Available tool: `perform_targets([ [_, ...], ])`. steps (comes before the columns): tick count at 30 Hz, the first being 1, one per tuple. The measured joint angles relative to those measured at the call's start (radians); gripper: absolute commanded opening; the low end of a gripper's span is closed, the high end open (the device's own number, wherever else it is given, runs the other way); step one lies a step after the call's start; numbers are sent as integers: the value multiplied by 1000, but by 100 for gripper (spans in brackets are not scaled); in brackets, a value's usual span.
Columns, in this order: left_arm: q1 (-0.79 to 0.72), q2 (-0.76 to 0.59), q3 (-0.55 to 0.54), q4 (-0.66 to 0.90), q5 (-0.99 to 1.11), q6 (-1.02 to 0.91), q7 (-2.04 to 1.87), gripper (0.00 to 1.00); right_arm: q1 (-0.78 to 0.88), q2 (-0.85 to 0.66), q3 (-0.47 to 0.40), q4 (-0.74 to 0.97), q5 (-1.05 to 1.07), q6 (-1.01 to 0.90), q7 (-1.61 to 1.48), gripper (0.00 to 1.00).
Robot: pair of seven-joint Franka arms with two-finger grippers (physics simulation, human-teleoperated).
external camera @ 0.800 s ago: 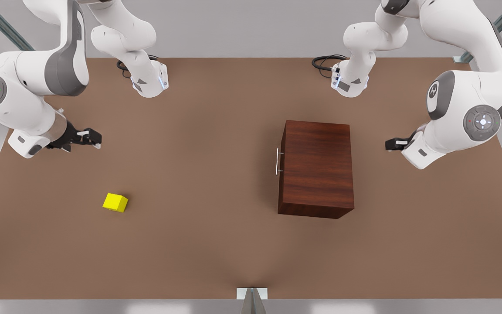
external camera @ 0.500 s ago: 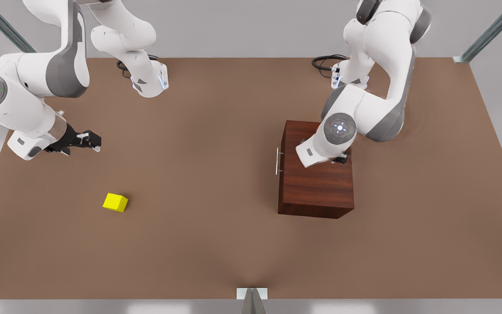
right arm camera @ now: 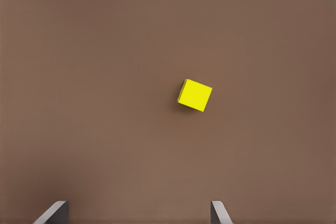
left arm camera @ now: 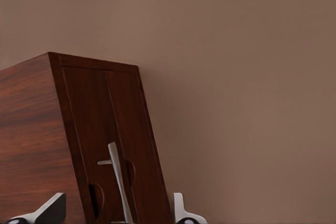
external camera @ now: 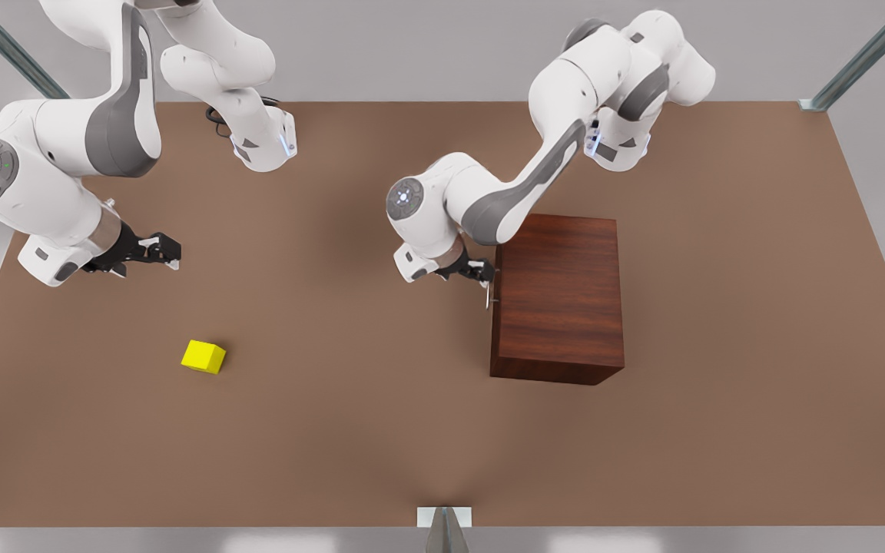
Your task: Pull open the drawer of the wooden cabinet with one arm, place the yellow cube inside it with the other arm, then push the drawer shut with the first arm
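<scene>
The left tool [external camera: 484, 273] hangs released directly in front of the boxy dark reddish-brown wooden cabinet [external camera: 558, 296], its two fingertips [left arm camera: 50, 209] spread on either side of the thin silver bar handle [left arm camera: 119, 179] of the closed drawer [left arm camera: 113, 145]. The bar's long axis runs across the gap between the fingers, so a closing move looks possible. The right tool [external camera: 152, 247], also released, waits well apart, with the small bright yellow cube [external camera: 203, 356] on the brown tabletop [external camera: 350, 430] ahead of it.
</scene>
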Motion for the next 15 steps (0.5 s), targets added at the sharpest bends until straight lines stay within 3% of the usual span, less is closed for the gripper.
perform_targets([
  [15, 15, 52, 2, -13, 2, -6, -272, 94, 1, 4, 0, -3, 0, 1, -9, 100],
])
